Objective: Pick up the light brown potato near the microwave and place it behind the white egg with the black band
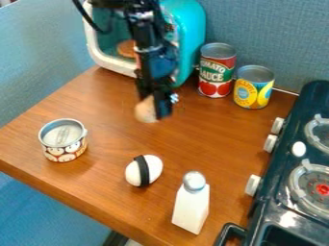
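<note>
The black gripper [154, 106] hangs over the back middle of the wooden counter, in front of the teal toy microwave. It is shut on a tan, rounded object [145, 110], which appears held above the surface and partly covered by a finger. Below it on the counter lies a white oval piece with a black band [144, 170]. A white bottle with a silver cap [191, 204] stands upright near the front, and an opened-looking short can [63, 140] sits at the left.
Behind the gripper stands the teal and white microwave [191, 36], with a brown round item inside. A red and green can [216, 70] and a yellow can [253, 87] stand upright at its right. Along the right side runs a dark stove [283, 192] with white knobs.
</note>
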Controlling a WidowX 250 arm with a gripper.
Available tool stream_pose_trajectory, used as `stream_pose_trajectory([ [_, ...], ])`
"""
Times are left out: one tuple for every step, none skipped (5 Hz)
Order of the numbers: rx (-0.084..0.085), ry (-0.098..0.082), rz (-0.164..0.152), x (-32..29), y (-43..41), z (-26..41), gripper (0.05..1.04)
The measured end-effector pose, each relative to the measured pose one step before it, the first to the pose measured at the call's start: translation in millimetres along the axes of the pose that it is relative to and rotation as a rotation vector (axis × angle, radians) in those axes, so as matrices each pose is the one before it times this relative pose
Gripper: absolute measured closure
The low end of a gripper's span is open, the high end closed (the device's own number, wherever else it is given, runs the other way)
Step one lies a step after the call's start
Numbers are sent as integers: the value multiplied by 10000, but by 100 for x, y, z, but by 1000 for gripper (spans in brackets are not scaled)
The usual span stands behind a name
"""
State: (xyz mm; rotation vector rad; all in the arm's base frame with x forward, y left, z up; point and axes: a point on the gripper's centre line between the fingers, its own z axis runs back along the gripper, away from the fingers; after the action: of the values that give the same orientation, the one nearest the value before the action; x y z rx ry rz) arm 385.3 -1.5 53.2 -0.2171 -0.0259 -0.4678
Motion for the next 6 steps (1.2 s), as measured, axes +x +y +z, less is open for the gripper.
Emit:
stream_pose_trajectory([
  [-469,-43,-859,1647,-3446,-483,456],
  [-119,157,-538,1264,-1867,-561,456],
  [-163,345,237,-224,-37,-780,456],
  [12,84,135,-133,18,1,456],
  [223,276,202,-531,407,-116,456],
  [2,289,78,-308,296,-807,456],
])
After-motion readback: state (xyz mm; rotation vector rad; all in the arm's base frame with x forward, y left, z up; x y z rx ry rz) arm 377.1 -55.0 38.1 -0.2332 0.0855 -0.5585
